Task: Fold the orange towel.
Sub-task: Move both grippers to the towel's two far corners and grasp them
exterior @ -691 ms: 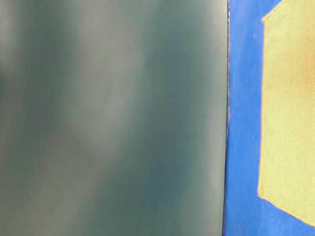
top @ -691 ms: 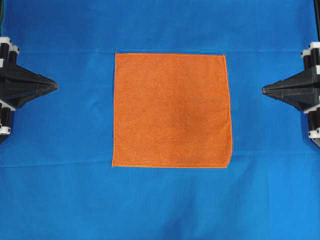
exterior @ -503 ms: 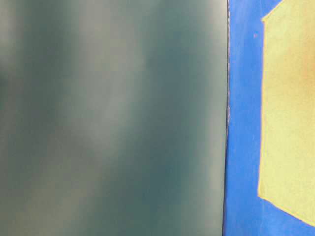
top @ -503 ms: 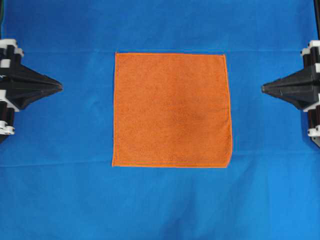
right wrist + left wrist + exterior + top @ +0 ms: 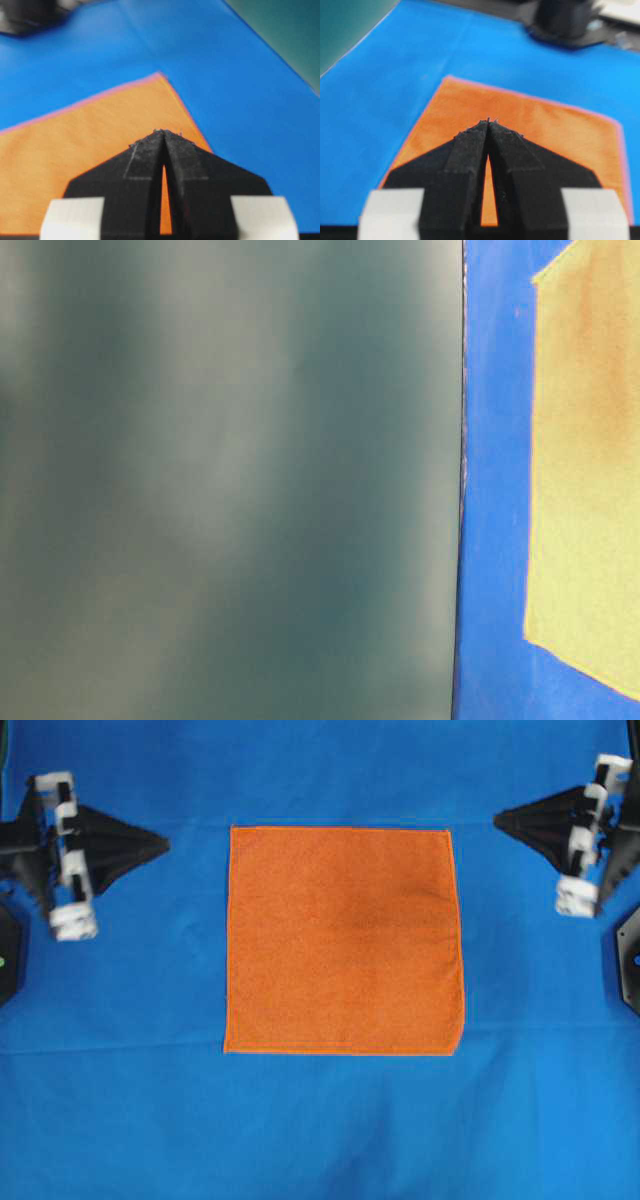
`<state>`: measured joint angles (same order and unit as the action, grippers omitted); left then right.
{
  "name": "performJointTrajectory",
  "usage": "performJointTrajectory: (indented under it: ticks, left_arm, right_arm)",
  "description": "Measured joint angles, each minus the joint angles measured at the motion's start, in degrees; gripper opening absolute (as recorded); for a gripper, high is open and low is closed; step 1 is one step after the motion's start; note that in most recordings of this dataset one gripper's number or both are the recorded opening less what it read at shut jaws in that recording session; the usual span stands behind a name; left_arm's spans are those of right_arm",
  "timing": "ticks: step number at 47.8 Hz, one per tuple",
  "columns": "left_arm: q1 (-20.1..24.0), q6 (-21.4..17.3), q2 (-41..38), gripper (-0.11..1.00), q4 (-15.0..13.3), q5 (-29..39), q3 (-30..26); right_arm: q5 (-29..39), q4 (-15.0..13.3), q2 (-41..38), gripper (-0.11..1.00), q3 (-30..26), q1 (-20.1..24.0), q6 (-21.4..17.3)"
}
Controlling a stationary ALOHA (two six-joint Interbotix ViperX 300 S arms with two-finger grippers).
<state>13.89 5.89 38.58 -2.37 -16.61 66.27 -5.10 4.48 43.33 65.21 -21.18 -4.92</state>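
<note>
1. The orange towel point(image 5: 344, 940) lies flat and open in the middle of the blue table cloth point(image 5: 330, 1130). No part of it is folded yet, so I think my job is just beginning.
2. My left gripper point(image 5: 163, 845) is off to the left of the towel, near its top left corner but not touching it. Its two black fingers are pressed together at the tips and hold nothing.
3. My right gripper point(image 5: 497, 819) is off to the right, near the top right corner, also apart from the towel. It is pinched together too, with nothing in it.
4. I think I have one gripper by each top corner so I can pick up both corners together and bring that edge over evenly.
5. I would have to spread my fingers before I can pinch the cloth.
6. The towel is square, soft and fuzzy, with a thin sewn edge all around. One bottom corner looks a little rounded.
7. The blue cloth under it is smooth, with a few soft wrinkles.
8. My fingers are black and come to a point like a wedge.
</note>
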Motion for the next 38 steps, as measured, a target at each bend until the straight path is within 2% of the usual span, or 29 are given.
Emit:
performJointTrajectory:
  ticks: [2,6,12,16,21,38]
  left_arm:
    - [1.3,0.1,-2.1,0.15,0.0,-0.2,-0.4]
    - [3.4,0.1,-6.4,0.35,0.0,-1.2,-1.1]
    - [6.6,0.2,-15.0,0.73,0.0,-4.1,-2.9]
    - [8.0,0.2,-20.2,0.9,0.0,-5.4,-4.3]
    - [9.2,0.2,-26.7,0.91,0.0,-6.7,-6.9]
    - [12.0,-0.1,-44.8,0.89,0.1,-10.1,-12.3]
  right_arm:
    - [0.1,0.0,-2.5,0.04,-0.1,-1.5,0.0]
    - [0.2,0.1,-7.9,0.25,-0.5,-4.3,-0.1]
    - [-0.2,0.1,-15.4,0.57,-1.8,-6.9,0.0]
    - [-1.1,0.0,-20.7,0.61,-2.7,-8.0,0.0]
    - [-2.7,-0.2,-26.5,0.58,-4.0,-8.9,0.4]
    - [-10.5,-0.7,-41.7,0.58,-5.5,-10.1,1.0]
